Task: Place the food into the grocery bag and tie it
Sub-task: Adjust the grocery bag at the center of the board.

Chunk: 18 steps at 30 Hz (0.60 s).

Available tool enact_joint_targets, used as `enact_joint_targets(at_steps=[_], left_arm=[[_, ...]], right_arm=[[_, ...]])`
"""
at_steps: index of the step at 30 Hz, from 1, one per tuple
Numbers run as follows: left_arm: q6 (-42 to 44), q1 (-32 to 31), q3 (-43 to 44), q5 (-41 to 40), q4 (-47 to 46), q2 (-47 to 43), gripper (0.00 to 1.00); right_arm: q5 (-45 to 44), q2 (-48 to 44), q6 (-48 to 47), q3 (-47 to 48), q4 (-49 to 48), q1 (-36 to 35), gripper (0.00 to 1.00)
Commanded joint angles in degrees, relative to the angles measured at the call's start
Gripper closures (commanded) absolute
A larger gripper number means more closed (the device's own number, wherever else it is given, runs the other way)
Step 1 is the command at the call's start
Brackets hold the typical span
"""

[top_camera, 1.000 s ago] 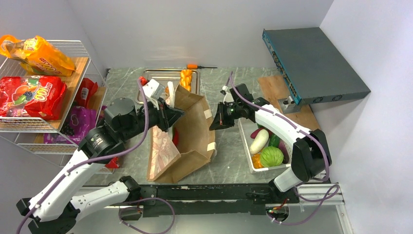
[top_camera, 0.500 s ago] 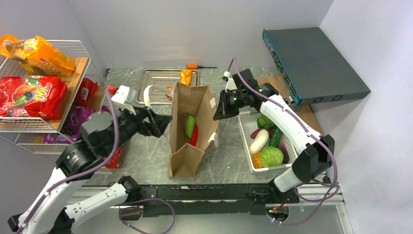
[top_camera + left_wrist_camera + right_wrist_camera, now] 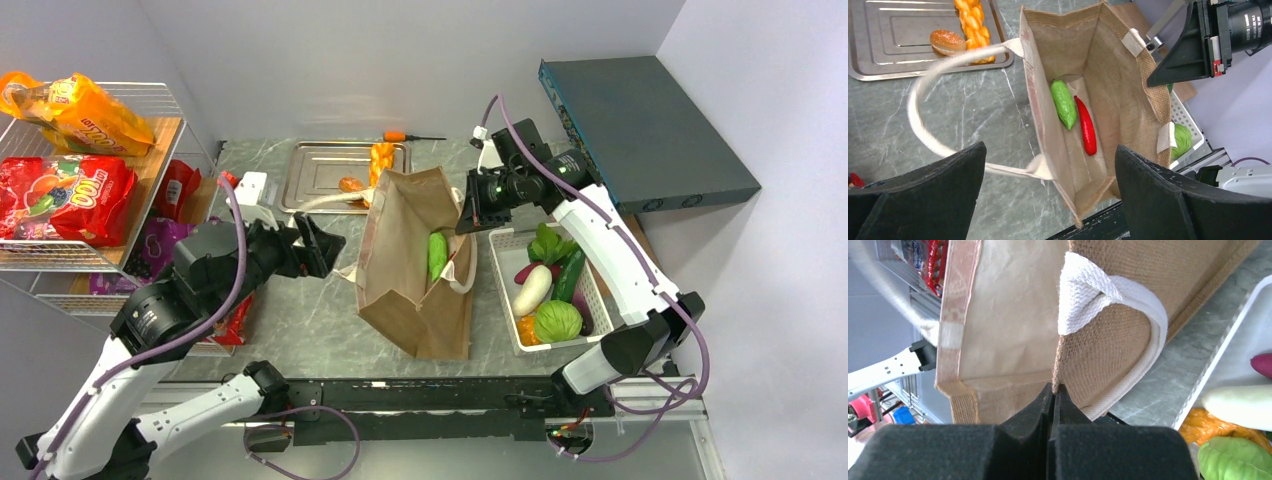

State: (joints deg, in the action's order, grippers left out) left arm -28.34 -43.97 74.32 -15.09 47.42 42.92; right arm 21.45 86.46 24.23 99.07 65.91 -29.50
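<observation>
My left end effector (image 3: 318, 244) hangs with its jaws spread wide, gripping nothing, just off the left side of the grocery bag (image 3: 395, 255). The white handle loop (image 3: 923, 125) trails slack over the tabletop beneath it. Straight ahead of it the bag's mouth gapes, and the green vegetable (image 3: 1064, 104) and red chili (image 3: 1087, 125) lie side by side inside. Across the bag, my right end effector (image 3: 1054, 390) is pinched shut on the opposite rim, which I judge is what props the mouth open for loading. Beyond the left end effector, the braided piece (image 3: 971, 15) sits at the edge of the metal tray (image 3: 320, 170), so filling isn't finished.
</observation>
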Motion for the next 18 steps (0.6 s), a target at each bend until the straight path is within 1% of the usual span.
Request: enact_joint_targets(at_steps=[1,4,7,10,15,18], left_arm=[[0.3,0.1,6.2,-1.7,2.1,1.6,0.01],[0.4,0.1,9.4,-4.4,4.7,2.9,0.00],[1.2,0.2,8.9,-4.8,3.7,3.3,0.01],[1.1,0.1,6.3,-1.3,0.4,3.8,0.05],[-0.5,0.1,1.5,8.0,-7.5,6.7,0.15],[-1.3,0.0,0.4,11.2,-10.5,10.1,0.16]], right_arm=[[-2.8,-0.9,-2.1,3.8,3.9,0.5,1.00],[-3.0,-1.9,-2.0,3.5,4.1,1.0,1.00],[-1.9,-2.9,-2.1,3.1,3.4,1.2,1.00],[-1.6,-3.2,-2.8,3.7,3.5,1.4,1.00],[-2.7,-2.7,-4.4,6.4,5.9,1.3,1.00],[-3.3,-2.7,-4.8,7.9,6.9,1.3,1.00]])
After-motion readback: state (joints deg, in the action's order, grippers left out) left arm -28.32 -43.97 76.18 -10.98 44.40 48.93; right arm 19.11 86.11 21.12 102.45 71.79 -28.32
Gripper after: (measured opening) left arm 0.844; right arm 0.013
